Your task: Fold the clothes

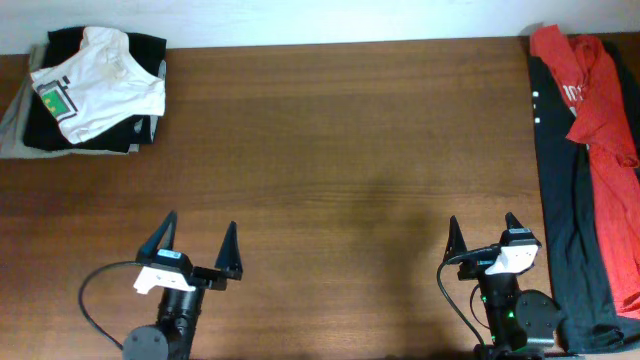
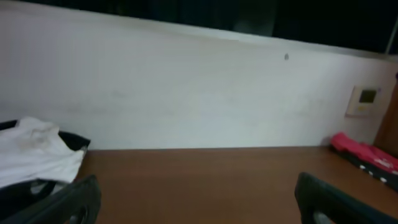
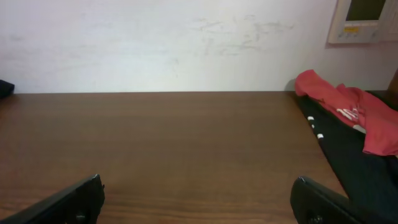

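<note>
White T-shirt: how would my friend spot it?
At the far left corner of the brown wooden table sits a pile of black folded garments. The white short-sleeved cotton T-shirt lies on top, the only piece with a green-and-white square print.

The white T-shirt (image 1: pixel 95 85) with a green chest print lies folded atop black garments (image 1: pixel 60 130), far-left corner.

Place: from my remote station this reads as an indoor robot test room, more lab bench than home.
Bench: a brown wooden table (image 1: pixel 350 150) runs up to the wall.
Wall: plain white wall (image 3: pixel 155 43), faintly scuffed, carrying a small control panel (image 3: pixel 364 18) with a screen.
Rig: my cabled left arm (image 1: pixel 165 320) and right arm (image 1: pixel 515 300) sit at the near edge.
Stock: a white T-shirt (image 1: pixel 95 85) on black folded garments (image 1: pixel 45 125); a red shirt (image 1: pixel 600 90) at the other end.
</note>
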